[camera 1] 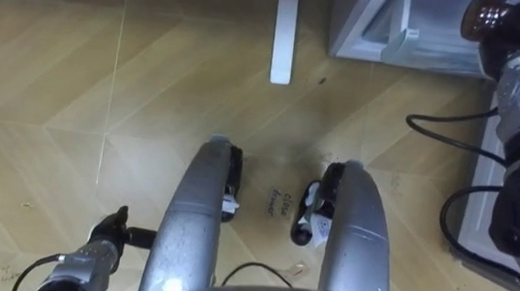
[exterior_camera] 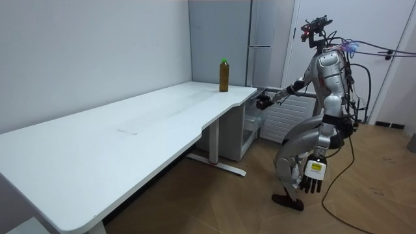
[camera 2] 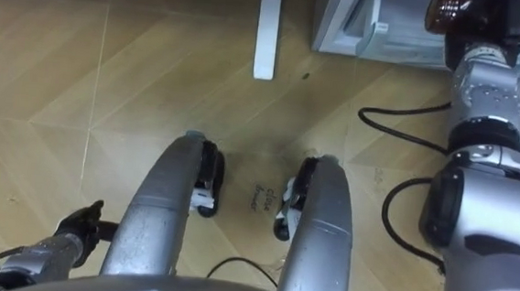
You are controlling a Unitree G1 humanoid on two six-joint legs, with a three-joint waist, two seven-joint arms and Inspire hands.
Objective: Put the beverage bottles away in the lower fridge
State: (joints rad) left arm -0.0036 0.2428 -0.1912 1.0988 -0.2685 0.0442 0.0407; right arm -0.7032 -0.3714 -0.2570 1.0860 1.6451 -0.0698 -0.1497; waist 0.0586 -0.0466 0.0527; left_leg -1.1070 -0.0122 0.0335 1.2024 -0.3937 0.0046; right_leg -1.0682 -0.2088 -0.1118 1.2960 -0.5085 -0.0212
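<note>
**One drink at the fridge, one waiting on the table**

The robot stands with knees bent before the lower compartment of the tall grey fridge, whose front looks open. Its right hand is stretched toward that opening. The fingers appear clenched round a dark brown drink bottle, held at the compartment's edge rather than inside it. The left hand hangs beside the thigh, fingers slack and holding nothing. An amber drink bottle with a green cap stands upright on the far corner of the long white table, near the fridge.

The step in hand looks like the placing of the held bottle. The next move probably calls for loosening the fingers without reaching further, leaving the bottle lying on its side in the compartment. The inside of the compartment is hidden, so the room there cannot be judged. The table bottle remains to be fetched.
</note>
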